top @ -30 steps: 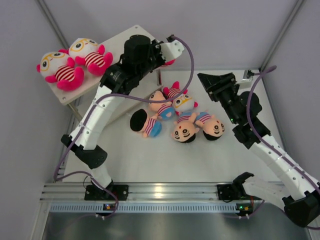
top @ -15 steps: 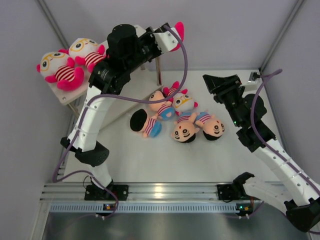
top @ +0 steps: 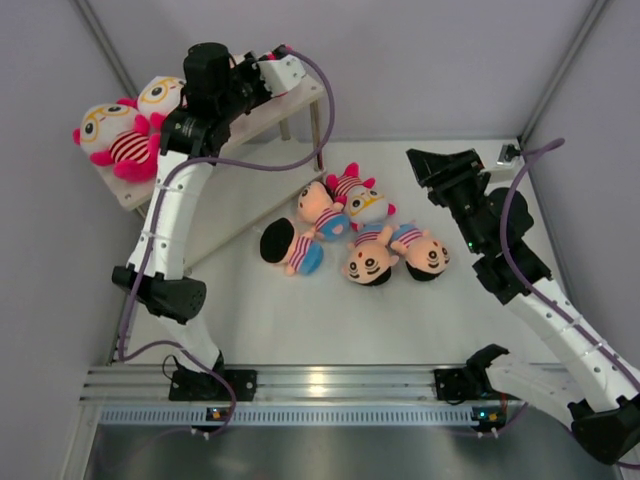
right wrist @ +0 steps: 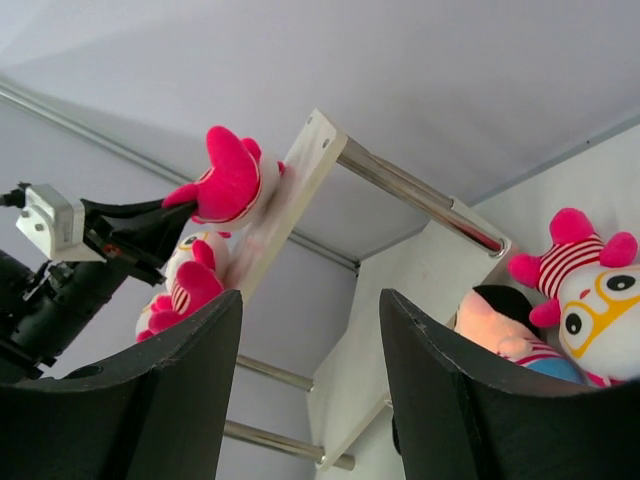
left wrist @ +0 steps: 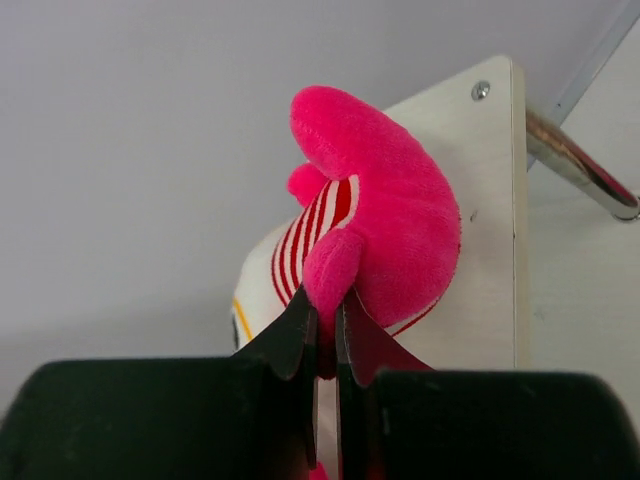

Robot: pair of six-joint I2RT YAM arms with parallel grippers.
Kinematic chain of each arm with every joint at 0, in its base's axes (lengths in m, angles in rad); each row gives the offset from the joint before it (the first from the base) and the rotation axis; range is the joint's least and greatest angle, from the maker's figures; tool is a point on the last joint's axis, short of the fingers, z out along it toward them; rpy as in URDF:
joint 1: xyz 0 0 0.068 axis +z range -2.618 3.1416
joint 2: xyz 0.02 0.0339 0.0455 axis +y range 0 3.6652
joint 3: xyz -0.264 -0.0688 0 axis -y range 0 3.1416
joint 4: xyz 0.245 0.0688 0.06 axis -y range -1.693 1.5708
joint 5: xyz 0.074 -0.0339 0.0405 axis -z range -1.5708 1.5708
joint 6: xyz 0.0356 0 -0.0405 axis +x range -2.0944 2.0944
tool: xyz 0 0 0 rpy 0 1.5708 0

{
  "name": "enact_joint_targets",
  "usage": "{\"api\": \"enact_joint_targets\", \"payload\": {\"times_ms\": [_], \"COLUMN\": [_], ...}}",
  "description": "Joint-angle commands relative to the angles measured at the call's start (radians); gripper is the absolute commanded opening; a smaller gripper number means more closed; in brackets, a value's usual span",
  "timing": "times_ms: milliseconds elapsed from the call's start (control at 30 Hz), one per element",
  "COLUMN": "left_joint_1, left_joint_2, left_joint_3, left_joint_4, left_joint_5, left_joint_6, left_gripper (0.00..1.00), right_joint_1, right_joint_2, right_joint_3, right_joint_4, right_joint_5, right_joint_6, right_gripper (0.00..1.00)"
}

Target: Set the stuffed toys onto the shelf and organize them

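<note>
My left gripper (top: 285, 62) (left wrist: 327, 320) is shut on a pink limb of a white-headed stuffed toy (left wrist: 390, 220) and holds it over the right end of the shelf's top board (left wrist: 490, 200) (top: 295, 100). The right wrist view shows this toy (right wrist: 230, 175) against that board (right wrist: 300, 170). Two more white-headed toys (top: 112, 138) (top: 165, 98) lie at the board's left end. On the table, a fourth white-headed toy (top: 357, 197) lies in a pile with peach-faced, black-haired toys (top: 320, 207) (top: 287, 247) (top: 370, 262) (top: 425, 250). My right gripper (top: 440, 165) (right wrist: 310, 400) is open and empty, above the table right of the pile.
The shelf's lower board (right wrist: 420, 290) lies under the top one, on metal legs (top: 318, 135). Grey walls close in the back and both sides. The left arm's purple cable (top: 300, 160) hangs in front of the shelf.
My left arm has swung left and back, carrying the toy from beyond the shelf's right end to over the top board. The right gripper moved slightly right a second ago, then stayed still.
</note>
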Motion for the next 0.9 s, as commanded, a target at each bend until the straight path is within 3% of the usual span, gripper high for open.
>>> {"api": "enact_joint_targets", "payload": {"times_ms": [0,200,433,533,667,800,867], "left_joint_1": [0.078,0.157,0.172,0.172,0.172,0.172,0.172], "left_joint_2": [-0.076,-0.108,-0.143,-0.157,-0.162,-0.169,-0.171], "left_joint_3": [-0.007,-0.067,-0.123,-0.134,-0.142,-0.16,-0.165], "left_joint_4": [0.003,-0.028,-0.052,-0.054,-0.054,-0.052,-0.054], "left_joint_5": [0.222,0.318,0.298,0.284,0.263,0.244,0.234], "left_joint_6": [-0.011,0.016,0.062,0.062,0.068,0.067,0.061], "left_gripper": [0.0,0.0,0.0,0.0,0.0,0.27,0.48], "right_joint_1": [-0.012,-0.015,-0.02,-0.032,-0.083,-0.143,-0.152], "right_joint_2": [-0.021,-0.027,0.033,0.121,0.354,0.638,0.793], "right_joint_3": [-0.002,-0.013,0.013,0.075,0.24,0.464,0.577], "right_joint_4": [0.014,0.018,0.008,-0.037,-0.153,-0.369,-0.428], "right_joint_5": [0.02,0.026,0.003,-0.035,-0.167,-0.29,-0.282], "right_joint_6": [-0.025,-0.028,-0.071,-0.134,-0.24,-0.393,-0.444], "right_gripper": [0.58,0.59,0.62,0.64,0.7,0.74,0.77]}}
